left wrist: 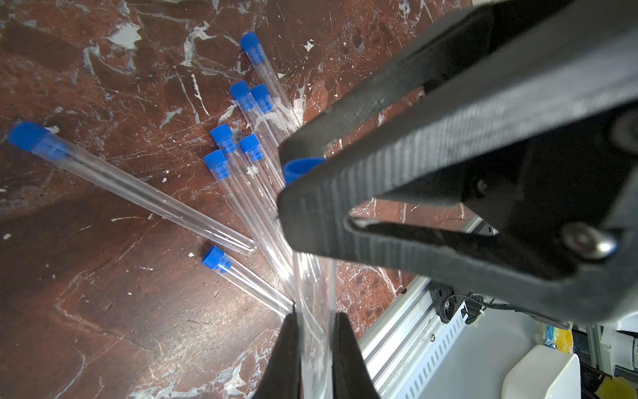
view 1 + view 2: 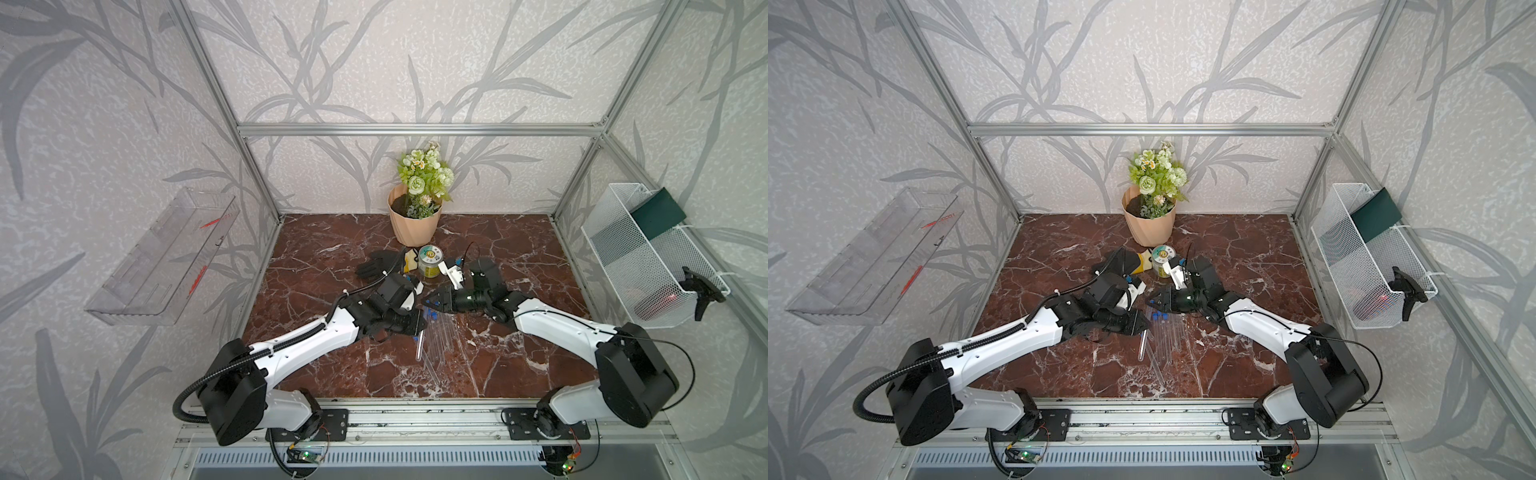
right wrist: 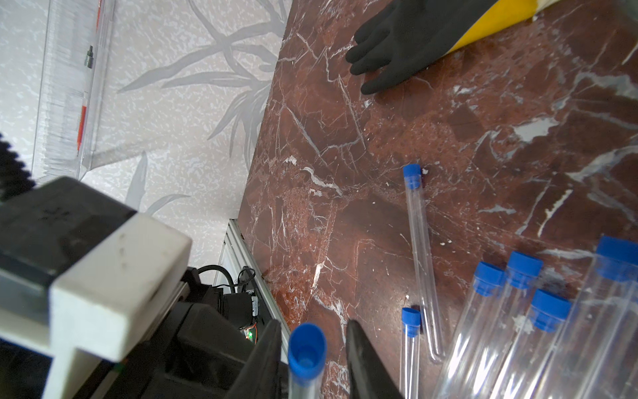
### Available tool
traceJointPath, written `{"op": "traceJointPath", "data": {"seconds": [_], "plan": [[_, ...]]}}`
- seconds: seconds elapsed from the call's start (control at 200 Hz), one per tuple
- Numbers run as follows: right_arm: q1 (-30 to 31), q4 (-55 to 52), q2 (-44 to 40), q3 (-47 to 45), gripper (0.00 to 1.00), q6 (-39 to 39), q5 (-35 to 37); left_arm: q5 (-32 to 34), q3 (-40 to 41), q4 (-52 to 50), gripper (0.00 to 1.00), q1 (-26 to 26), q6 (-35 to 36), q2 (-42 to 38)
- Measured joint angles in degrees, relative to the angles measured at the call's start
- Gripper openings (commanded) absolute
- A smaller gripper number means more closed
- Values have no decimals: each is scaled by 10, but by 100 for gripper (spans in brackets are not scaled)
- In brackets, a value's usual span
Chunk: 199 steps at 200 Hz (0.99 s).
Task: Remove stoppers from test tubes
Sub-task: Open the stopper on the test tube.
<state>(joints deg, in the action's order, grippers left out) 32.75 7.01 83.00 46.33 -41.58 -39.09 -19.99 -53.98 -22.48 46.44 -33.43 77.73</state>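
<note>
Clamped in the left end effector [image 1: 316, 314], a test tube [image 1: 316, 276] sits above the table [image 1: 103, 276]; the right end effector [image 3: 312, 324] is narrow around its blue stopper [image 3: 307, 349], small gaps showing. Looks like the uncapping step: pinch, then pull straight off. Below lie other capped tubes [image 1: 138, 191].

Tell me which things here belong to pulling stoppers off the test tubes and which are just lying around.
Job: test tubes, blue stoppers, left claw holding one tube, right claw at its stopper.
Lying about: black glove, flower pot, jar, wire basket, clear shelf.
</note>
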Motion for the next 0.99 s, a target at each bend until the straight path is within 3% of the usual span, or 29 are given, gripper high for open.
{"op": "traceJointPath", "data": {"seconds": [0.41, 0.995], "plan": [[0, 4, 0, 0, 15, -4, -5, 0, 0, 0, 0, 0, 0, 0], [-1, 9, 2, 3, 7, -29, -2, 5, 0, 0, 0, 0, 4, 0]]}}
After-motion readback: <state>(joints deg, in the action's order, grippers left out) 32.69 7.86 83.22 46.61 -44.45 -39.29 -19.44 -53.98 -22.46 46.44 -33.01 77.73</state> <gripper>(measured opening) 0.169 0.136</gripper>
